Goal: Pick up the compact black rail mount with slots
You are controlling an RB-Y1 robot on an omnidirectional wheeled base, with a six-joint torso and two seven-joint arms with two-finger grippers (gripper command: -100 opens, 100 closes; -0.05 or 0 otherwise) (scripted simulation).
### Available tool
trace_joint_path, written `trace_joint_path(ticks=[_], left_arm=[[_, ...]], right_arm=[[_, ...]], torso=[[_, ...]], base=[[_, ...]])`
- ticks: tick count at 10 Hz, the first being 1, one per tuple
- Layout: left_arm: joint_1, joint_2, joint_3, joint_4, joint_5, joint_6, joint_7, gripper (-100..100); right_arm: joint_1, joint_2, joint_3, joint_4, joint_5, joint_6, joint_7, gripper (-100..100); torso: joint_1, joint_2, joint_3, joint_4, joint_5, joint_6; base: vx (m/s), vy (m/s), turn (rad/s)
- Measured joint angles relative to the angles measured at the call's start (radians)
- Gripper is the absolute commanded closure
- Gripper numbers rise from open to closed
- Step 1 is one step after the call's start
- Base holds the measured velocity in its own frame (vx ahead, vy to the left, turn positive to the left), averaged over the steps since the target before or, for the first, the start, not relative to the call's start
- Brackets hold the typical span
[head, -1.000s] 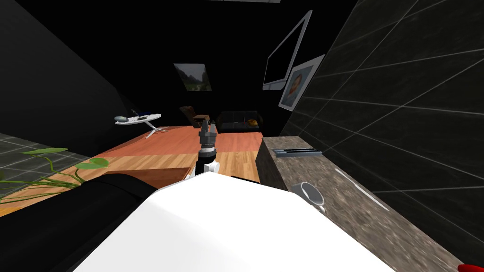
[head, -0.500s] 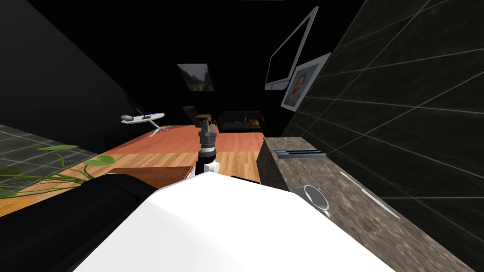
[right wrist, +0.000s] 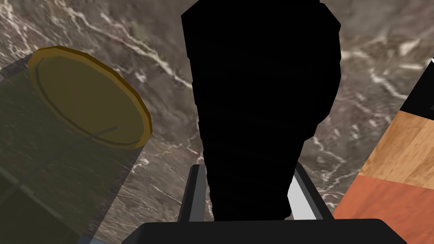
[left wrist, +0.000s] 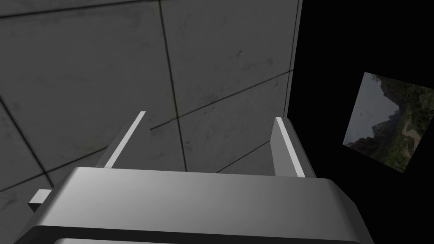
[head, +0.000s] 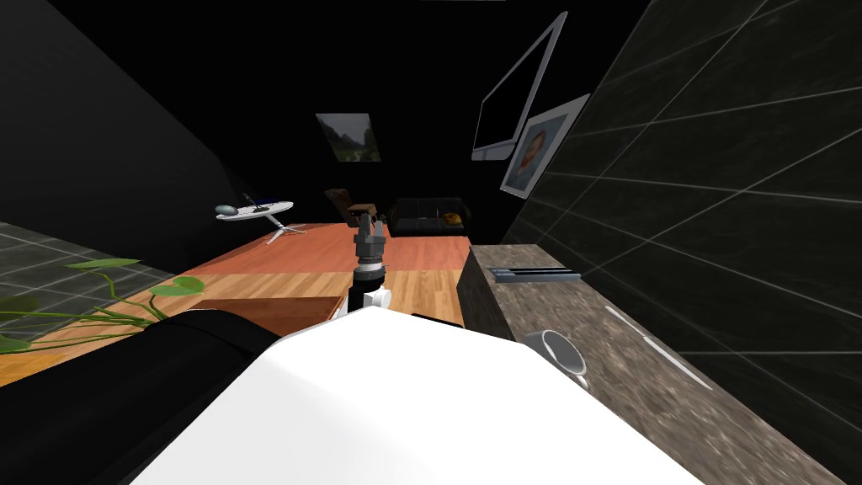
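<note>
In the right wrist view a plain black rail mount (right wrist: pixel 258 97) stands up between my right gripper's (right wrist: pixel 248 169) two fingers, which press its sides; no slots can be made out on it. It hangs above a brown marbled counter top (right wrist: pixel 169 106). My left gripper (left wrist: pixel 210 123) is open with nothing between its fingers, and in the head view that arm reaches forward over the wooden floor, its gripper (head: pixel 370 221) small at the middle.
Close beside the held mount lies a greenish see-through jar with a gold lid (right wrist: pixel 89 97). In the head view the marbled counter (head: pixel 623 396) runs along the dark tiled wall on the right, bearing a grey slotted rail (head: pixel 534 273) and a grey cup (head: pixel 560 352). A leafy plant (head: pixel 101 303) is at the left.
My head view swung slightly a second ago, so the room shifted a little to the right. Since half a second ago nothing has moved.
</note>
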Motion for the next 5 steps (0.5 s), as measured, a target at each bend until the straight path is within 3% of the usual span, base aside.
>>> trace_joint_path(ticks=[4, 5], left_arm=[[0.0, 0.0, 0.0, 0.0, 0.0, 0.0, 0.0, 0], [0.0, 0.0, 0.0, 0.0, 0.0, 0.0, 0.0, 0]], right_arm=[[0.067, -0.006, -0.029, -0.074, 0.012, 0.01, -0.017, 100], [0.069, -0.005, -0.031, -0.076, 0.013, 0.009, -0.017, 0]], torso=[[0.0, 0.0, 0.0, 0.0, 0.001, 0.001], [0.001, 0.0, 0.0, 0.0, 0.001, 0.0]], base=[[-0.005, -0.014, -0.055], [0.0, 0.0, 0.0]])
